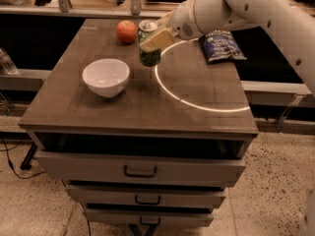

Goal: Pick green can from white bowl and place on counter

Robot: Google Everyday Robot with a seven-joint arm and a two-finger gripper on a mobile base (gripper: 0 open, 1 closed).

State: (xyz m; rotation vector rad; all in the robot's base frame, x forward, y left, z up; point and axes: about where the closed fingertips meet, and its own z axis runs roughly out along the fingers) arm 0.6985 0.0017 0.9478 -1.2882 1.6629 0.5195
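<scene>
The green can stands upright near the middle back of the counter, its base at or just above the surface. My gripper comes in from the upper right and is starting to open around the can, its pale finger lying across the can's upper side. The white bowl sits empty on the counter's left, apart from the can. The bright white arc curves just right of the can.
An orange-red fruit sits at the back of the counter, left of the can. A dark blue snack bag lies at the back right. Drawers front the cabinet below. My white arm spans the upper right.
</scene>
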